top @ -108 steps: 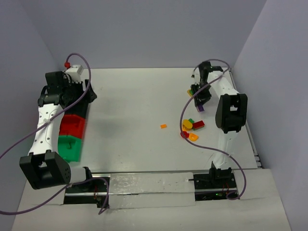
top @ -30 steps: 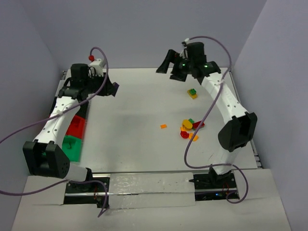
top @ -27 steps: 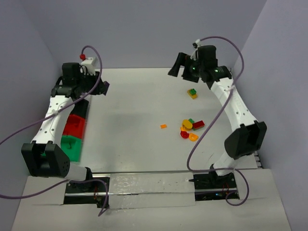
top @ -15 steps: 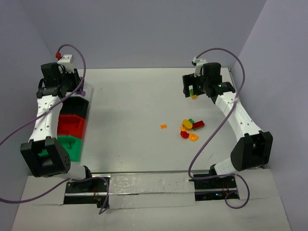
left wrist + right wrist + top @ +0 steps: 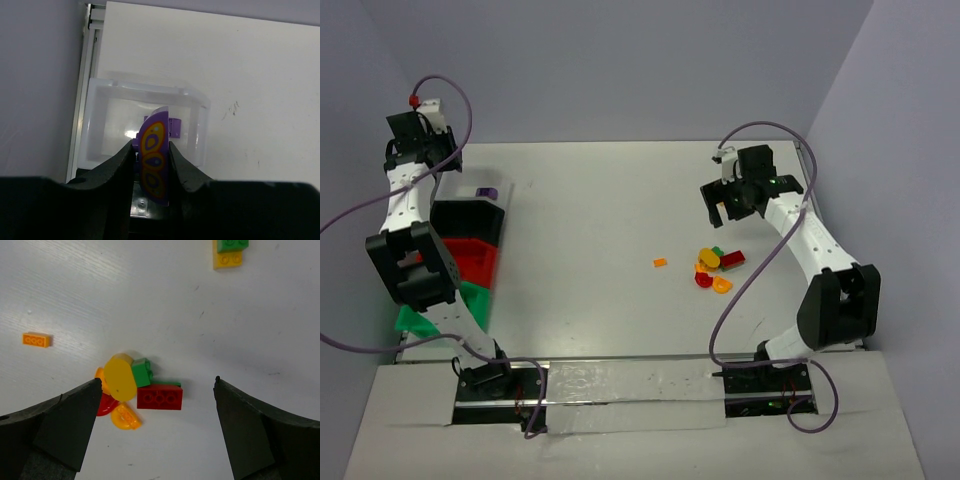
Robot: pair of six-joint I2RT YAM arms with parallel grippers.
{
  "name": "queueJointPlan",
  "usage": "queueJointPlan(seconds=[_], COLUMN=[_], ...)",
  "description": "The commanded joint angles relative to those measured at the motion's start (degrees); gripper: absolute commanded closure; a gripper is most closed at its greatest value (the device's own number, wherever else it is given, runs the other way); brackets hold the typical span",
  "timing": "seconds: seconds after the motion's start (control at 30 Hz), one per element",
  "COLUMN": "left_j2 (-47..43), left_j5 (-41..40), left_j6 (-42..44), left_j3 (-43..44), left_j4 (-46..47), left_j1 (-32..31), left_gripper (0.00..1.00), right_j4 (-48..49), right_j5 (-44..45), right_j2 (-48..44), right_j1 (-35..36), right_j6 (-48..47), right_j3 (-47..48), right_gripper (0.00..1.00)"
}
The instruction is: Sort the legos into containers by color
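Legos mostly loose on the white tabletop [image 5: 75, 280]: yellow rounded piece [image 5: 120, 377], green chunk [image 5: 141, 372], red brick [image 5: 160, 397], orange curved bit [image 5: 125, 417] and red curved bit [image 5: 106, 405] all bunched up and touching. Small orange brick [image 5: 36, 340] well apart to one side, green-on-yellow stack [image 5: 228, 252] off at the edge of the right wrist view. Right gripper [image 5: 157, 382] hovering over that bunch, jaws spread fully wide, holding nothing.

Left gripper [image 5: 151, 150] clamped on a purple rounded plastic piece [image 5: 154, 170] with yellow-orange markings, lined up over the clear rectangular plastic bin [image 5: 197, 135], one purple brick [image 5: 175, 127] already lying inside. Black bin [image 5: 470, 222], red bin [image 5: 475, 262] and green bin [image 5: 475, 300] in a row beside it.

Biggest worry on the left: looks pretty high above the bin in the top view. Tiny light part, hard plastic floor, so could easily bounce over the wall or clip the rim. Pinched edge-on too, so might cling to one finger and drop off-line on release.

On the right: pile way too tight. Probably going to catch two colours at once, or flick the neighbours away, if closed on as is.
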Motion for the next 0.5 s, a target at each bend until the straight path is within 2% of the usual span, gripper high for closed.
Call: queueJointPlan(seconds=[0.0, 0.2, 0.47], left_j2=[0.9, 5.8, 12.7], left_j5=[-3.0, -7.4, -6.7], left_j6=[1.8, 0.0, -2.2], left_j3=[1.1, 2.8, 9.7], left_j4=[2.9, 1.8, -0.5], left_j1=[0.5, 1.9, 2.2], left_gripper=[1.0, 0.98, 0.9], right_j4=[-1.5, -0.3, 0.0], right_j5=[1.5, 5.3, 6.5], right_j2=[3.6, 9.9, 13.4], right_j1=[-2.5, -3.7, -5.0], right_j6=[-1.0, 1.9, 4.6], right_j3=[4.1, 10.4, 14.4], right_gripper=[0.0, 0.0, 0.0])
